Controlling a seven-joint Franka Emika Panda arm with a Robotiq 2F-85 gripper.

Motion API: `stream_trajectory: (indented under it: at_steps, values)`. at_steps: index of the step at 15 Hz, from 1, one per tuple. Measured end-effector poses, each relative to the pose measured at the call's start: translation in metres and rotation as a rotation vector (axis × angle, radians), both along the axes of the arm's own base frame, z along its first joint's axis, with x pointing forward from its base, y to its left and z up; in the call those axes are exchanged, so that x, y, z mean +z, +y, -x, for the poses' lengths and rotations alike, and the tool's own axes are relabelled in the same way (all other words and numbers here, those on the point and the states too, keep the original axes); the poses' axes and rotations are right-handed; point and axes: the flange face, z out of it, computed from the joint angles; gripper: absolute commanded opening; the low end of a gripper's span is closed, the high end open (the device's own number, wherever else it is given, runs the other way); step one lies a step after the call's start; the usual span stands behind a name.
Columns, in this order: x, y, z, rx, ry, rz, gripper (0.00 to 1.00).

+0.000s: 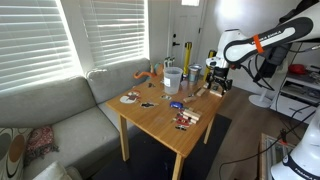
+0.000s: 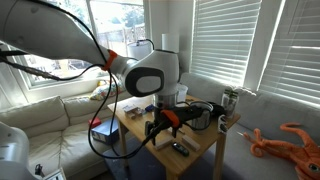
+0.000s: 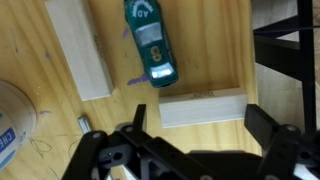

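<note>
My gripper [image 3: 200,132] is open and empty, just above a pale wooden block [image 3: 203,107] that lies flat on the wooden table [image 3: 215,50] between the two fingers. A teal toy car [image 3: 150,42] lies just beyond the block. A second, longer wooden block [image 3: 78,50] lies to the left of the car. In both exterior views the gripper [image 1: 217,80] [image 2: 162,122] hangs low over one end of the table [image 1: 160,118].
A clear cup [image 1: 171,78] and small items [image 1: 184,118] stand on the table. An orange octopus toy [image 2: 290,140] lies near the window. A grey sofa [image 1: 55,115] is beside the table. A white container rim [image 3: 12,125] is at the left.
</note>
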Motion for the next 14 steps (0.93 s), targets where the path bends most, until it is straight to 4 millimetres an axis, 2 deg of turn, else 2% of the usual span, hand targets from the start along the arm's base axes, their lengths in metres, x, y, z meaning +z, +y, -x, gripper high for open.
stream_trajectory:
  at_steps: [14]
  values:
    - [0.0026,-0.0013,0.0008,-0.001,0.014,-0.003,1.0]
